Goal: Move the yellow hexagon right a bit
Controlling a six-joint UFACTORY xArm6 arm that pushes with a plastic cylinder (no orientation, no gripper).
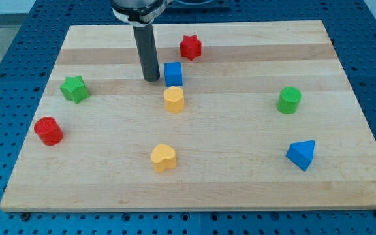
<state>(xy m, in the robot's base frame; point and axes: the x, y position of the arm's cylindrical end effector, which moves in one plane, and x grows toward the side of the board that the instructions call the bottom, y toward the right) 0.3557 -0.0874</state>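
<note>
While tip (151, 79) sits left, blue cube (173, 74) abuts yellow hexagon (173, 99).

The dark rod (146, 52) descends vertically from the arm's mount at the view's top. My tip (151, 79) rests on the board surface.

Board: you see a pale wooden board (240, 176) lying on a blue perforated bench (12, 52).
Top row: red star (190, 47), blue cube (173, 74).
Middle: green star (74, 89), yellow hexagon (173, 99), green cylinder (289, 100).
Lower: red cylinder (48, 130), yellow heart (163, 157), blue triangular block (301, 155).
Contact: my tip (151, 79) rests just left of the blue cube.
</note>
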